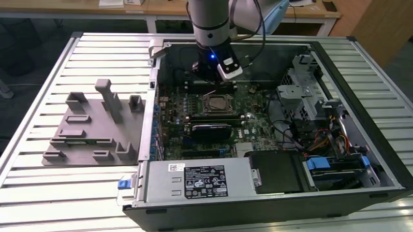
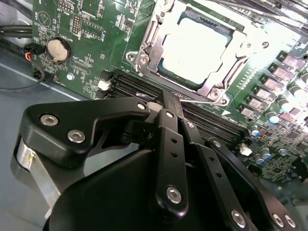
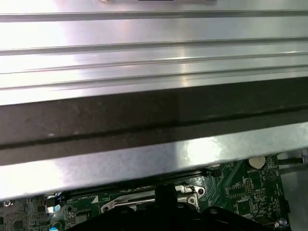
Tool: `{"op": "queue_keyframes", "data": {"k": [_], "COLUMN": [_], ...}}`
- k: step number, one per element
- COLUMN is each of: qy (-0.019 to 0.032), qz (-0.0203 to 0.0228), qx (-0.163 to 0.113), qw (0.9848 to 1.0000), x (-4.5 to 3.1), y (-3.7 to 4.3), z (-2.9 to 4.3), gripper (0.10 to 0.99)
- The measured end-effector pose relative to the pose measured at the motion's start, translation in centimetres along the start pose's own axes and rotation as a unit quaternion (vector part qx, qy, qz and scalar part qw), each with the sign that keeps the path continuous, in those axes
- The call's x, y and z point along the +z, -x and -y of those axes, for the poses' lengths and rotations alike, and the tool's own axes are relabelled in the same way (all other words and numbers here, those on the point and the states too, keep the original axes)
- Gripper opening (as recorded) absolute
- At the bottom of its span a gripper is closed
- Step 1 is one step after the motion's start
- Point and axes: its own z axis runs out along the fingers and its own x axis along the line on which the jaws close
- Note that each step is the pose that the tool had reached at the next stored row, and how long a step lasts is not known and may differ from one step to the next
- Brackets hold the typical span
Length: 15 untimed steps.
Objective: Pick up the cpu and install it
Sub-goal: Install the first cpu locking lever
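Sitting in the motherboard socket inside the open computer case, the cpu shows its silver top; the end effector hangs just beside the socket, over the memory slots, fingers pressed together and holding nothing; a grey fixture tray rests on the counter.

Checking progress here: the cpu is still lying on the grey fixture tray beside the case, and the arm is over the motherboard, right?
Not quite. The cpu already sits in the motherboard socket, as the second wrist view shows. The arm is indeed over the motherboard, and the grey fixture tray does stand beside the case.
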Motion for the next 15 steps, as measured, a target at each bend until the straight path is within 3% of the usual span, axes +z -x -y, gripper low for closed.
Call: {"op": "queue_keyframes", "data": {"k": [10, 15], "qy": [-0.0008, 0.0005], "qz": [0.0013, 0.0104], "qx": [0.003, 0.002], "qw": [1.0, 0.9999], "x": [0.47, 0.84], "y": [-0.15, -0.21], "z": [-0.5, -0.45], "gripper": [0.106, 0.106]}}
